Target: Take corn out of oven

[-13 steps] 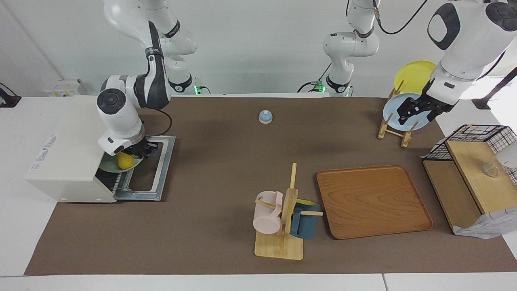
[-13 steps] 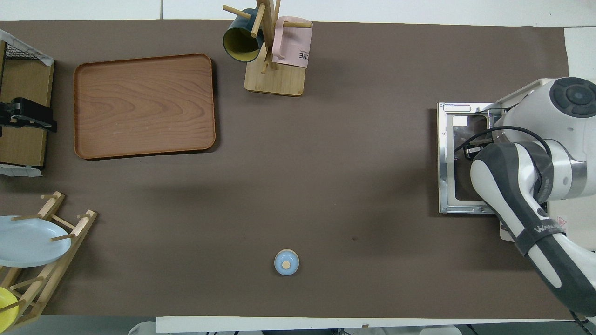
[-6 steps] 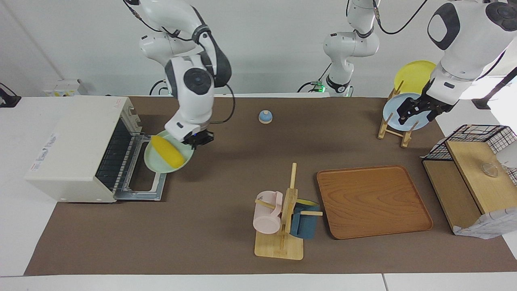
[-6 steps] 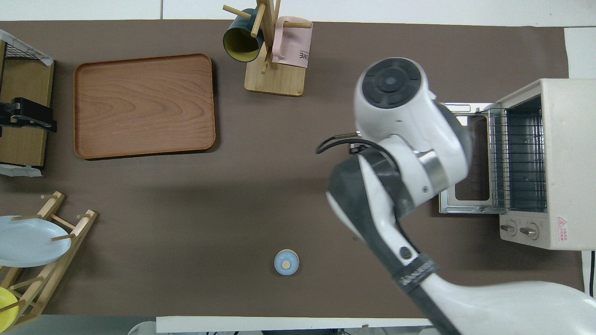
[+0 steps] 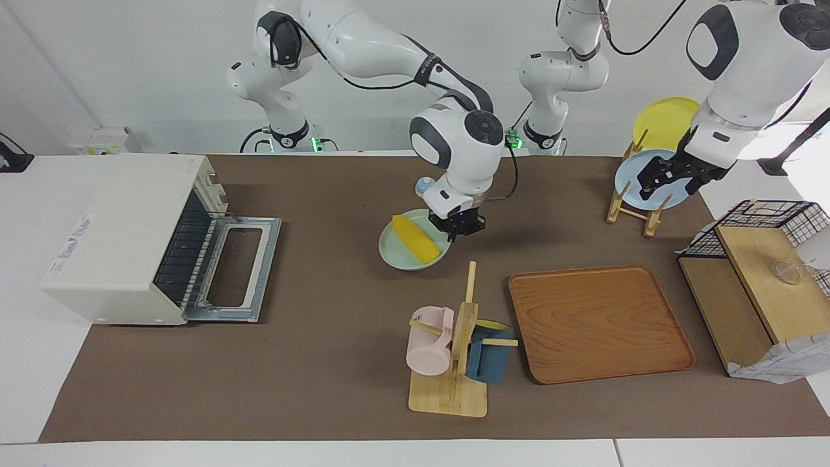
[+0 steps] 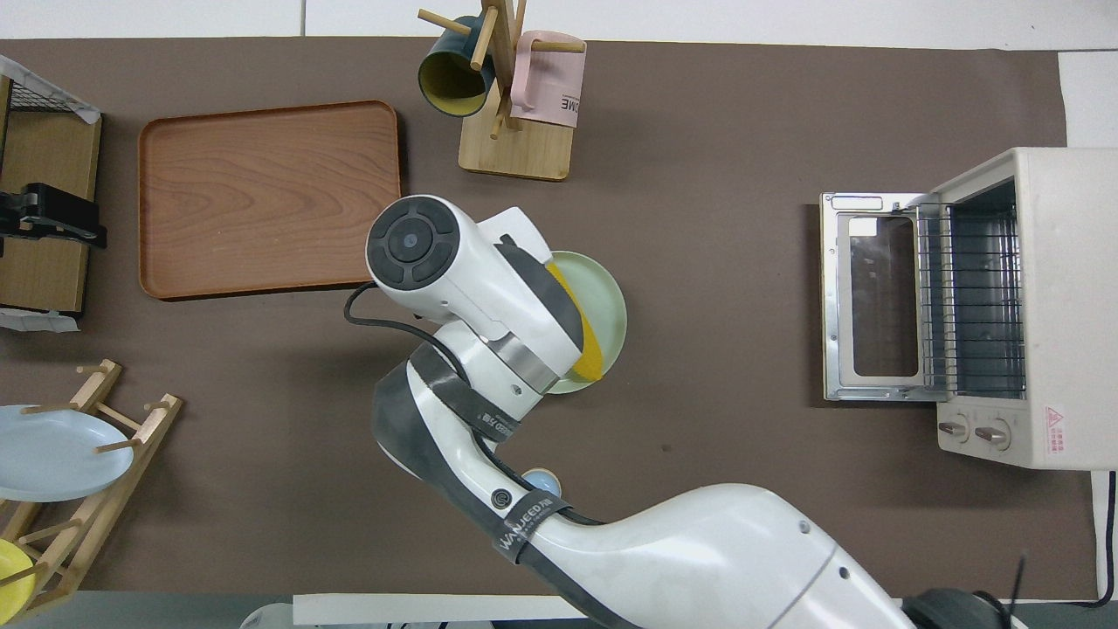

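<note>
The corn [image 5: 415, 239] is a yellow cob lying on a pale green plate [image 5: 397, 254]. My right gripper [image 5: 459, 225] is shut on the plate's rim and holds it low over the middle of the brown mat. From overhead, the right arm covers part of the plate [image 6: 607, 301] and the corn [image 6: 583, 342]. The cream oven [image 5: 120, 237] stands at the right arm's end of the table. Its door [image 5: 237, 269] lies open and flat, and the rack inside is bare [image 6: 974, 297]. My left gripper [image 5: 671, 179] waits over the mesh-and-wood shelf.
A mug tree [image 5: 457, 344] with a pink and a blue mug stands farther from the robots than the plate. A wooden tray [image 5: 600, 321] lies beside it. A rack [image 5: 632, 204] holds a blue and a yellow plate. A mesh-and-wood shelf [image 5: 758, 272] stands at the left arm's end.
My right gripper has carried the plate with the corn out of the oven and across to the middle of the mat. The oven door stays open. The left arm has not moved.
</note>
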Available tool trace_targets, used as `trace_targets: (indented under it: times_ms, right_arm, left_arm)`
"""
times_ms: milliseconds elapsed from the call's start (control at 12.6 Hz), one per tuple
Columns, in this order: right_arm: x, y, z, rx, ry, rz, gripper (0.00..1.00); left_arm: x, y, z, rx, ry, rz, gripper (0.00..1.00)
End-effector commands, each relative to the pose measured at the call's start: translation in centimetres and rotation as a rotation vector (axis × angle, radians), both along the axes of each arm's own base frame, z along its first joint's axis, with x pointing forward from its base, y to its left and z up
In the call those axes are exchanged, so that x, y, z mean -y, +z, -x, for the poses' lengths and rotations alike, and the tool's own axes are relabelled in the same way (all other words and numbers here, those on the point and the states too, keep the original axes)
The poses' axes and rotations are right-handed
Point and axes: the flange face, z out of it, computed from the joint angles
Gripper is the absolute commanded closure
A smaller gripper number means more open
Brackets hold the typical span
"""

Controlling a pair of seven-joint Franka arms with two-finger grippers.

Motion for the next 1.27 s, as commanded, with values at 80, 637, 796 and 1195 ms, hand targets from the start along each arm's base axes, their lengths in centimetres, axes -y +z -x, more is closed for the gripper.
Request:
trace_targets:
  times_ms: [80,637,796,1195]
  right_arm:
    - [-1.0,-0.9,-1.2,0.011,-0.094,-0.114,0.61]
    - [21.9,5.8,-6.6,-0.097,0.084,-0.035,0.65]
    - [29.6,1.7,-6.4,-0.082,0.156,0.044,0.82]
    - [39.5,-4.9,-5.6,-0.094,0.286,0.164,0.96]
  left_arm:
    - [-0.8,-0.3,0.6,-0.017,0.031,0.012,0.0]
    - [18.5,-14.6,6.0,0.087,0.278,0.039,0.0]
    - [28.1,-20.4,7.7,0.117,0.326,0.068,0.0]
    - [38.7,-28.2,9.9,0.111,0.34,0.054,0.01]
